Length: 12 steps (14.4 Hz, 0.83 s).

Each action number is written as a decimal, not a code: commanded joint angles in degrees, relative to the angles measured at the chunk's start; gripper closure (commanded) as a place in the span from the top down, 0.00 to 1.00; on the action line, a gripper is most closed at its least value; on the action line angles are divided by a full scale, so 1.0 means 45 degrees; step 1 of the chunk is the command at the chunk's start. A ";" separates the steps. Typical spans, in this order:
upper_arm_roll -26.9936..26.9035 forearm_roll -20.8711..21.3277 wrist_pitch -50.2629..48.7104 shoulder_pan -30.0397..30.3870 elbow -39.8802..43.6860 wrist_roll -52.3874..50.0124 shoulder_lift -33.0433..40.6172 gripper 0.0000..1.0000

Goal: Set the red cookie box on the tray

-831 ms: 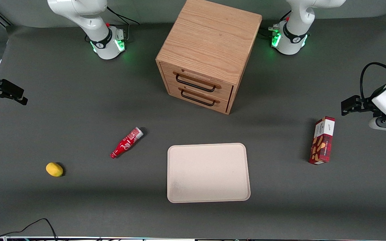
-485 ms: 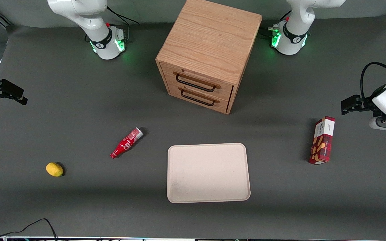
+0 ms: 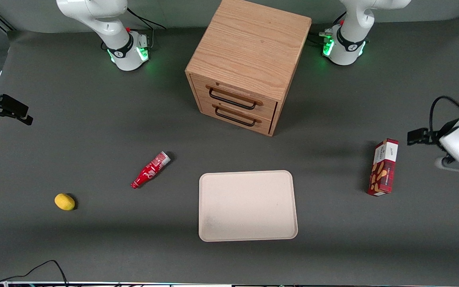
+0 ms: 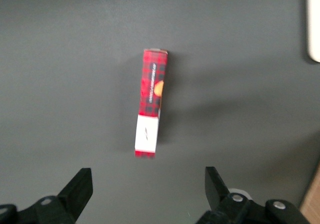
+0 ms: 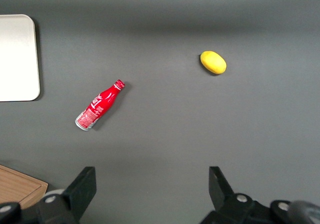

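Since the earlier frame, left gripper (image 4: 145, 196) has dipped lower beside slim dark-red plaid cookie box (image 3: 383, 167), fingers spread wide, empty. Box lies on table toward working arm's end, well apart from cream-beige rectangular tray (image 3: 248, 175). Likely light, stiff carton; pinch across narrow width, mid-length.

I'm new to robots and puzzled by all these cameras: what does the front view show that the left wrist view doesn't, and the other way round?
Only the front view shows the wooden cabinet's drawers, the red soda bottle, the yellow lemon and the whole tray.

Only the left wrist view gives a close look at the working hand with its fingers spread wide open, above the table and apart from the box.

Both show the red cookie box lying on the dark table, not on the tray; the wrist view catches just a tray corner.
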State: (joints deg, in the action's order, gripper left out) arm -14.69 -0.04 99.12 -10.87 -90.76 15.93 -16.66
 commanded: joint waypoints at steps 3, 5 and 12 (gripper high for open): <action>-0.0211 -0.0244 0.4175 0.0013 -0.2540 0.2611 -0.0458 1.00; -0.0212 -0.1002 0.5272 0.0013 -0.3246 0.2767 -0.0711 1.00; -0.0231 -0.2080 0.8420 0.0052 -0.5123 0.4330 -0.1473 1.00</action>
State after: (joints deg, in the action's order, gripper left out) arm -15.34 -8.13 134.11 -10.55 -111.81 32.65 -23.09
